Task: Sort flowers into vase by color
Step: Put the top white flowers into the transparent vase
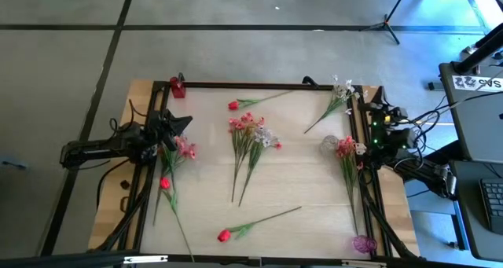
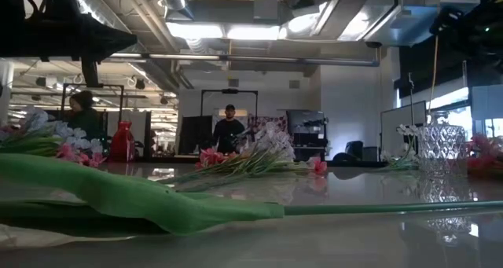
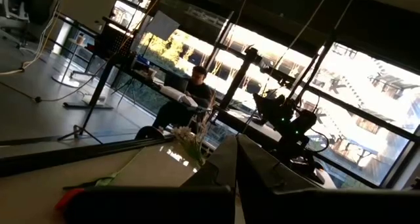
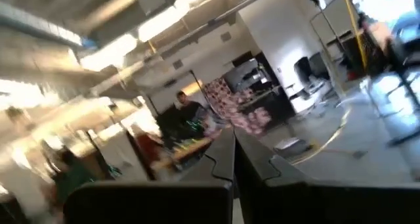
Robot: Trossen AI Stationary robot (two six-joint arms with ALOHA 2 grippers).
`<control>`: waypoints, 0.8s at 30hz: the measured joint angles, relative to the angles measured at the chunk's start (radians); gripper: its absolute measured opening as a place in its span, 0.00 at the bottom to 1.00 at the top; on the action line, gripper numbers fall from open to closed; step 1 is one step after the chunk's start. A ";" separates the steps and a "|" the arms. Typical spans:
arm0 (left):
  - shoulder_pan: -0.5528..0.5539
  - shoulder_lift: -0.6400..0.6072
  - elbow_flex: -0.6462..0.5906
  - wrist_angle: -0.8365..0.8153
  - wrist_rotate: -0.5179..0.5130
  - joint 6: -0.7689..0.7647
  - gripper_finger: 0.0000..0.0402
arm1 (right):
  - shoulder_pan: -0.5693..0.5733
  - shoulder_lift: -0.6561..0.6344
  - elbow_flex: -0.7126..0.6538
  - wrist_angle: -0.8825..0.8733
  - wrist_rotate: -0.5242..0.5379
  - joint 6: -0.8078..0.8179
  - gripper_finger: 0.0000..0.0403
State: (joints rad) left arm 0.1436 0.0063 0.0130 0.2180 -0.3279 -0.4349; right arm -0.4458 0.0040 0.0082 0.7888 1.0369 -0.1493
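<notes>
The table (image 1: 314,197) was seen strewn with flowers (image 1: 247,138), a mixed bunch lying at its centre. The left gripper (image 1: 174,126) and right gripper (image 1: 376,125) were raised at opposite edges; both were shut. No writing could be read.

Counter (image 1: 299,189): pale wood, black frame edging.
Flowers, centre bunch (image 1: 250,134): pink and white blossoms, green stems.
Red bud, near centre (image 1: 224,236): red head, green stem.
Red bud, far centre (image 1: 233,105): same colours.
White spray, far right (image 1: 341,89): white blossoms.
Vase, far left (image 1: 178,87): red.
Vase, right (image 1: 329,144): clear, cut-glass pattern.
Vase, near right (image 1: 362,243): pink-purple.
Arms: dark; right arm shows green lights (image 1: 377,128).
</notes>
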 joint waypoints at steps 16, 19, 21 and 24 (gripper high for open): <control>0.000 0.000 0.000 0.000 0.000 0.000 0.00 | 0.115 0.004 0.008 -0.243 -0.143 0.364 0.01; 0.000 0.000 0.000 0.000 0.000 0.000 0.00 | 0.133 0.055 0.008 -0.261 -0.468 0.413 0.01; 0.000 0.000 0.000 0.000 0.000 0.000 0.00 | 0.141 0.093 0.009 -0.225 -0.674 0.422 0.01; 0.000 0.000 0.000 0.000 0.000 0.000 0.00 | 0.153 0.185 0.031 -0.217 -0.803 0.461 0.01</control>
State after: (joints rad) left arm 0.1436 0.0063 0.0130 0.2181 -0.3280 -0.4351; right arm -0.2931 0.1888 0.0394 0.5714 0.2340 0.3118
